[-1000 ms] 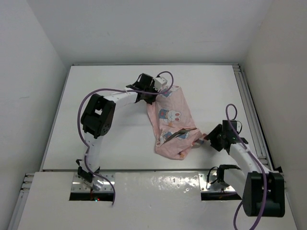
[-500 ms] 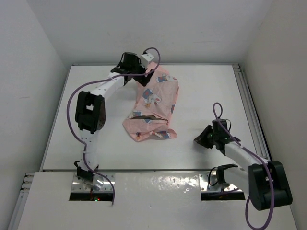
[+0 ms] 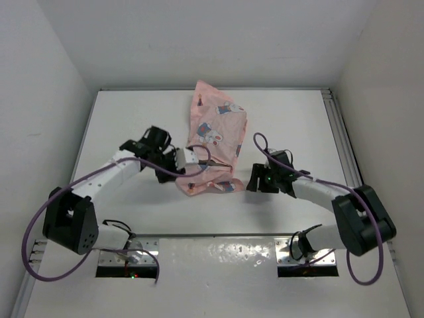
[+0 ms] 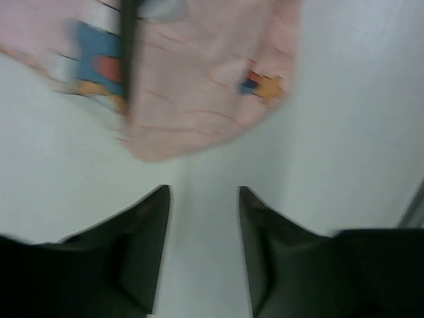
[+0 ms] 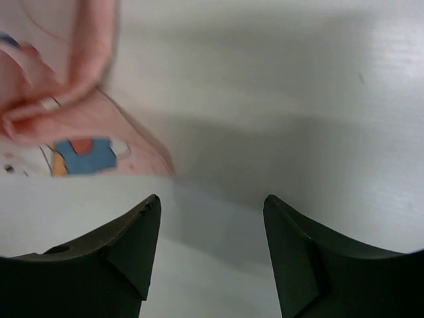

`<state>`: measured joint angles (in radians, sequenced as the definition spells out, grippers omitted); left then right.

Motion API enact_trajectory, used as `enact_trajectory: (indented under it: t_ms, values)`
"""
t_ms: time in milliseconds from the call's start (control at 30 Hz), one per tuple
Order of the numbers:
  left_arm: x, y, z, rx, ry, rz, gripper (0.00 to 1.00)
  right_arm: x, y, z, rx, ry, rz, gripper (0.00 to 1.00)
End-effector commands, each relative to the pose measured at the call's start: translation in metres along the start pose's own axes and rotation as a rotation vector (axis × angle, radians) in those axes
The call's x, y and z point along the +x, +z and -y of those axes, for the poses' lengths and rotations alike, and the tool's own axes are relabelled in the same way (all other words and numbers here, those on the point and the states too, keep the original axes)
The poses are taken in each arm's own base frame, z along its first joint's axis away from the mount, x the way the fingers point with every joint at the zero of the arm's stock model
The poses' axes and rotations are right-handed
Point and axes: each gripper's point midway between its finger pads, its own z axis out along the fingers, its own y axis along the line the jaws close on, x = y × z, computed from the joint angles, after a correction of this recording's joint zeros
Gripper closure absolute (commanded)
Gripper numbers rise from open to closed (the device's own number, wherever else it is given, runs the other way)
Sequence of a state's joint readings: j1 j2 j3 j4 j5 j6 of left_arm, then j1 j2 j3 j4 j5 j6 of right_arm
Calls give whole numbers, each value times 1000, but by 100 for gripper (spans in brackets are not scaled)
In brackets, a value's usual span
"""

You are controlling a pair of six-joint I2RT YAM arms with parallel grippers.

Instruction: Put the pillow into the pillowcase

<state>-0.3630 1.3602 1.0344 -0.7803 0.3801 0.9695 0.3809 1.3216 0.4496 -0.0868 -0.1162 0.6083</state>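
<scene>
**Left hand (image 4: 202, 192) and right hand (image 5: 212, 199) open and empty on either side of the pillowcase (image 3: 213, 136)**

The right hand sits low over the white tabletop (image 3: 132, 119) and the left hand is higher, and each has its 2 fingers spread apart. Each wrist view shows only bare tabletop between the fingers, so neither hand holds anything. The left hand faces the near left corner of the pillowcase, just short of the fabric and not touching it. The right hand is just beside the near right corner, with the pink edge showing ahead and to the left of its fingers.

The pillowcase lies crumpled and somewhat bunched near the middle of the tabletop. It runs from between the 2 hands to the far edge, where its far end rises slightly.

No olive-grey pillow lies anywhere on the tabletop as a separate object. A thin dark strip (image 3: 197, 161) crosses the near part of the fabric, but the views do not show whether it is the pillow's edge or the mouth of the case.

Progress, as a judgement: the fabric lies thin and mostly flat, with no fullness to suggest that the pillow is already inside. What probably remains is to get the pillow fully inserted and to flatten the case.
</scene>
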Motion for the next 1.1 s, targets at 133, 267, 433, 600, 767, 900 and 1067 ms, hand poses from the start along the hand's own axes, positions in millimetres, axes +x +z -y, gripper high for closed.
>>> enact_trajectory:
  t_ms: [133, 267, 433, 600, 767, 900, 1067]
  values:
    - [29, 46, 42, -31, -92, -116, 26, -36, 33, -56, -136, -63, 62, 35]
    - [14, 65, 39, -76, -88, -99, 11, -26, 43, -61, -114, -73, 32, 36]
    - [15, 93, 47, -104, -99, -127, 3, -12, 44, -56, -113, -23, 24, 42]
    - [-3, 110, 62, -125, -39, -104, 5, -8, 44, -53, -81, -28, 20, 58]
    - [9, 119, 52, -217, -26, -145, 21, -9, 45, -57, -92, 2, 35, 79]
    - [24, 120, 37, -246, -81, -170, 67, -12, 44, -61, -108, 27, 54, 100]
    - [22, 101, 31, -246, -63, -175, 100, -39, 22, -86, -213, 76, 143, 100]
